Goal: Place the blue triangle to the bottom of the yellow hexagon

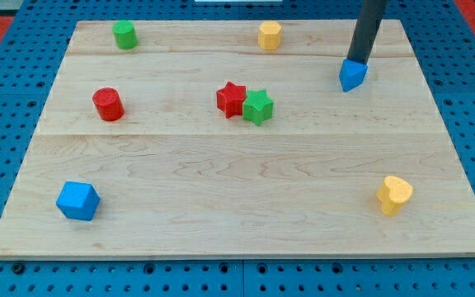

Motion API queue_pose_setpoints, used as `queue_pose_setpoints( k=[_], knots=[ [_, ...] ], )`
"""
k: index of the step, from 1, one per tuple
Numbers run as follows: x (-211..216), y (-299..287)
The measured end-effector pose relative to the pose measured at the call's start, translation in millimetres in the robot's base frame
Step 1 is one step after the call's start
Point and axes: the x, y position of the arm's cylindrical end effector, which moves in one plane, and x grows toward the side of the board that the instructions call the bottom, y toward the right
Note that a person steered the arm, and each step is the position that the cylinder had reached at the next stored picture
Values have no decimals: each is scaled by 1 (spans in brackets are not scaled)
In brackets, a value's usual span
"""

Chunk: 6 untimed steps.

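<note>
The blue triangle [352, 76] lies near the view's top right of the wooden board [237, 206]. My tip [358, 62] touches its upper edge, just above and slightly right of its middle. The yellow hexagon [270, 35] sits near the board's top edge, left of and above the blue triangle, about a hand's width away.
A green cylinder [124, 35] is at the top left. A red cylinder [107, 104] is at mid left. A red star [232, 99] and a green star [258, 106] touch in the middle. A blue cube [77, 200] is bottom left, a yellow heart [394, 195] bottom right.
</note>
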Motion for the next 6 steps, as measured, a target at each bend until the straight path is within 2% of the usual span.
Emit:
queue_pose_setpoints(
  k=[1, 2, 3, 4, 5, 6],
  knots=[
    [0, -48],
    [1, -51],
    [-18, -46],
    [-20, -10],
    [16, 22],
    [28, -24]
  ],
)
